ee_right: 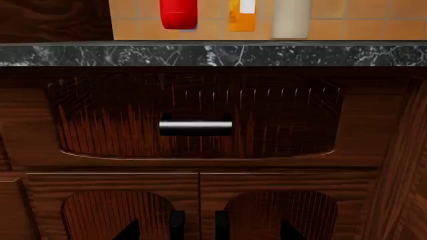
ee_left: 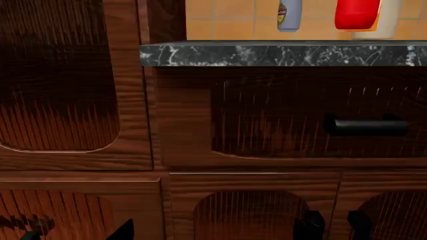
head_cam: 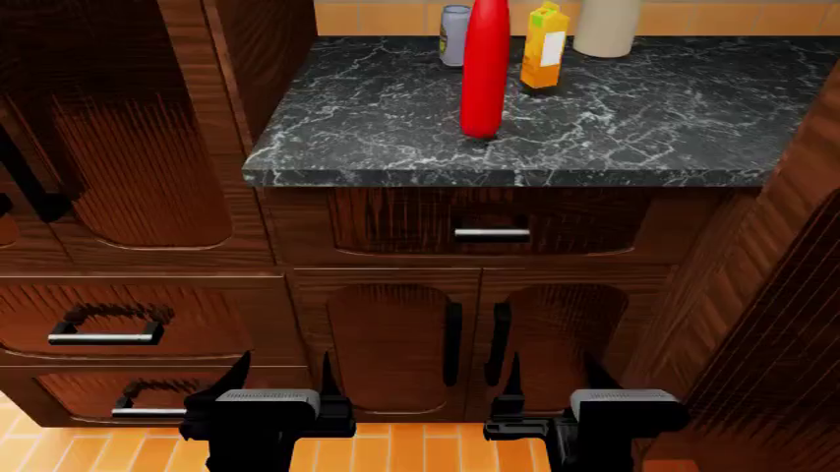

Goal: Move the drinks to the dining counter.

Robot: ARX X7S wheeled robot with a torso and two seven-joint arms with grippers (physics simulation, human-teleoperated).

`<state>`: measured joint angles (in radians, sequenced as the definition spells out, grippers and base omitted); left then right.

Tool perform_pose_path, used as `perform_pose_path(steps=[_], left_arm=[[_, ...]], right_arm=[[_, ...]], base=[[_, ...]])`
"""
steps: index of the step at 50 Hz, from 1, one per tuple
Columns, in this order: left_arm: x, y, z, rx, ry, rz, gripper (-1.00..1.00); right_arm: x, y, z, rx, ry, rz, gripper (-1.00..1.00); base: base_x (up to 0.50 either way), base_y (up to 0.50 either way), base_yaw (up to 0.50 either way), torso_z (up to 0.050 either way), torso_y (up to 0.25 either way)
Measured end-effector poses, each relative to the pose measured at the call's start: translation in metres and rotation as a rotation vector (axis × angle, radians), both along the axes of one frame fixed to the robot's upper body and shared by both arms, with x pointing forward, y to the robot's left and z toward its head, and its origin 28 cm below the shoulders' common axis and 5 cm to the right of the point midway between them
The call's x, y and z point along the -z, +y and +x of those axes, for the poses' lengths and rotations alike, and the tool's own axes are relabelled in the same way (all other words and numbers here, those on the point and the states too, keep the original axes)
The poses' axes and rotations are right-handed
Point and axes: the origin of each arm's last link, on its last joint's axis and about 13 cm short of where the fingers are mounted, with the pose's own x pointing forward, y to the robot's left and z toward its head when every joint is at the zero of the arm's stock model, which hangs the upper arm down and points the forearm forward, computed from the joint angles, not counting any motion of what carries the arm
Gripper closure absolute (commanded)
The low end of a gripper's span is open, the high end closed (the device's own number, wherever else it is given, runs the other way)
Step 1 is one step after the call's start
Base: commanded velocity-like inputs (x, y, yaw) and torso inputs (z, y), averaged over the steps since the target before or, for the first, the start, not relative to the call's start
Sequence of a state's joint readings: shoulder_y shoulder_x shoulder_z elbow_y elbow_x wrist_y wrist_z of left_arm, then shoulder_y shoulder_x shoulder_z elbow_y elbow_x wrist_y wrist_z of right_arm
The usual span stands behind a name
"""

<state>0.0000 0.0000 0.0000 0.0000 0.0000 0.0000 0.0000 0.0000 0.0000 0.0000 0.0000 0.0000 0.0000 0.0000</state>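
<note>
Both arms hang low in front of the cabinet doors, below the bench [head_cam: 393,147]. The left gripper [head_cam: 282,379] and right gripper [head_cam: 552,379] show spread fingers and hold nothing. The red bottle [head_cam: 485,69] stands nearest the bench's front edge. Behind it stand the can [head_cam: 454,36], the carton [head_cam: 545,47] and a beige cylinder [head_cam: 607,27]. Raise one arm above the bench edge and approach the bottle from the front. All containers are closed; contents cannot be seen.

So on the bench [head_cam: 393,128]: one red bottle [head_cam: 485,69], one orange carton [head_cam: 545,47], one silver can [head_cam: 454,35], one beige cylinder [head_cam: 607,28]. Two pincers, left [head_cam: 278,393] and right [head_cam: 552,398].
</note>
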Motion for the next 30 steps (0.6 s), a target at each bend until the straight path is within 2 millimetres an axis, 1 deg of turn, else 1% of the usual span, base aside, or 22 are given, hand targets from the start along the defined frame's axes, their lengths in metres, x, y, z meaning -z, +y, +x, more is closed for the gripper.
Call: perform_pose_path(steps=[9, 11, 14, 16, 20, 30], left_arm=[[-0.001, 0.001, -0.001, 0.009, -0.002, -0.003, -1.00], [-0.007, 0.002, -0.001, 0.018, -0.011, -0.010, -1.00], [-0.023, 0.004, 0.000, 0.026, -0.045, -0.015, -1.00], [-0.035, 0.005, 0.005, 0.029, -0.066, -0.005, -1.00], [-0.061, 0.007, 0.026, 0.023, -0.098, 0.011, -1.00], [-0.133, 0.008, 0.092, 0.015, -0.180, 0.002, -1.00]], right_arm=[[-0.002, 0.000, 0.000, 0.003, -0.004, 0.015, -1.00], [-0.007, -0.002, 0.000, 0.007, -0.013, 0.028, -1.00], [-0.021, -0.005, 0.003, 0.007, -0.034, 0.032, -1.00], [-0.032, -0.006, 0.007, -0.003, -0.043, 0.034, -1.00], [-0.057, -0.008, 0.026, -0.022, -0.052, 0.025, -1.00], [-0.138, -0.008, 0.088, -0.058, -0.105, -0.052, -1.00]], base=[[0.00, 0.00, 0.00, 0.000, 0.000], [0.00, 0.00, 0.00, 0.000, 0.000], [0.00, 0.00, 0.00, 0.000, 0.000], [0.00, 0.00, 0.00, 0.000, 0.000], [0.00, 0.00, 0.00, 0.000, 0.000], [0.00, 0.00, 0.00, 0.000, 0.000]])
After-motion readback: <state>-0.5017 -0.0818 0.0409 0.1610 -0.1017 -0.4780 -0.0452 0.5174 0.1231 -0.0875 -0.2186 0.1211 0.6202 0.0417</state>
